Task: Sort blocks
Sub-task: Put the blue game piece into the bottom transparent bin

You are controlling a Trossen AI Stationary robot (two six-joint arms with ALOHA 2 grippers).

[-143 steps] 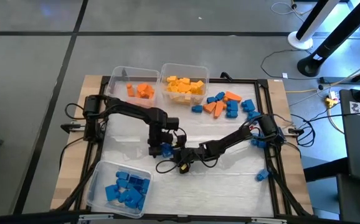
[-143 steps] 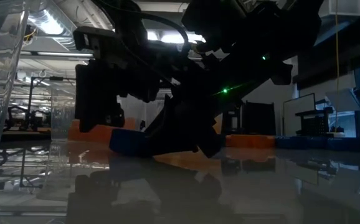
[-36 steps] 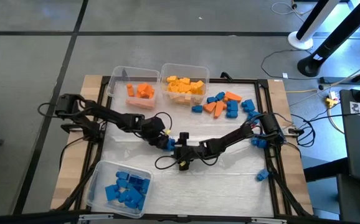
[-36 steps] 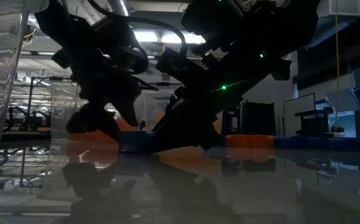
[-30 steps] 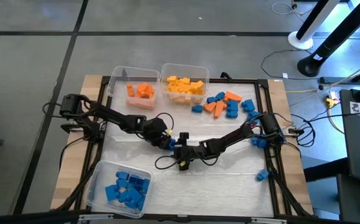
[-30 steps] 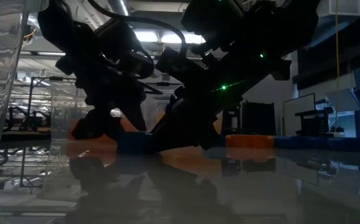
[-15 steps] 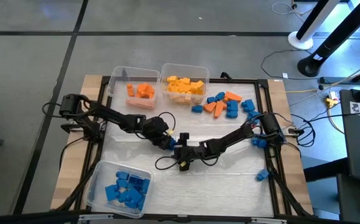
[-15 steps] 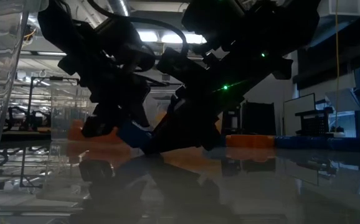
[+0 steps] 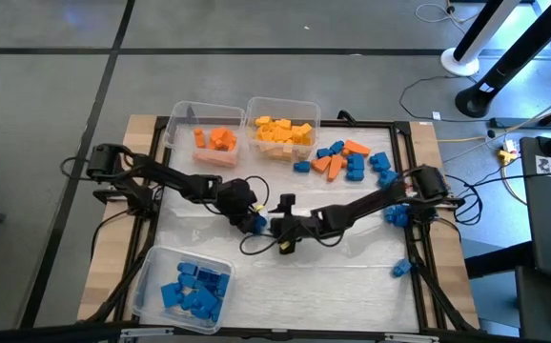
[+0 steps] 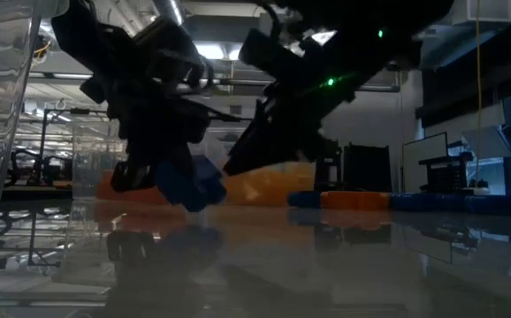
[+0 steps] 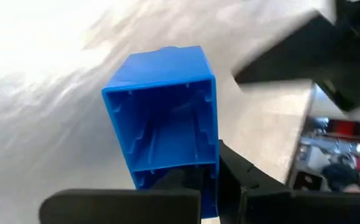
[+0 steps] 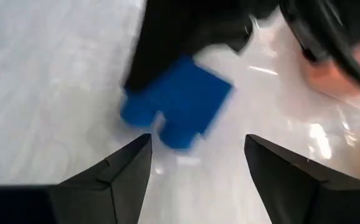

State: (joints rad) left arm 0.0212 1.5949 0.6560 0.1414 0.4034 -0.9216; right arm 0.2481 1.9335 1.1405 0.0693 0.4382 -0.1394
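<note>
My left gripper [image 9: 255, 222] is shut on a blue block [image 9: 260, 226] near the middle of the table. The block also shows in the left wrist view [image 11: 161, 112], hollow underside toward the camera, and in the low view [image 10: 189, 184]. My right gripper [image 9: 275, 231] is open and empty just to the block's right. Its two fingers [image 12: 121, 171] stand apart with the block [image 12: 177, 102] ahead of them, and it hangs above the table in the low view [image 10: 248, 161]. My left gripper pinches one end of the blue block [image 11: 167, 171] between its two fingers [image 11: 251, 186]. The fingers slant down from the table's left. The block sticks out past the fingertips, tilted, just clear of the table [image 10: 189, 203].
At the far edge stand a clear bin with orange blocks [image 9: 209, 139] and one with yellow blocks [image 9: 282, 130]. A bin with blue blocks [image 9: 188, 286] stands at the near left. A loose pile of blue and orange blocks [image 9: 344, 160] lies at the far right, and blue blocks [image 9: 404, 269] lie by the right arm.
My right gripper has gone up and drawn back from the blue block toward the table's right. My left gripper has closed on the block, which has tipped and come up off the table.
</note>
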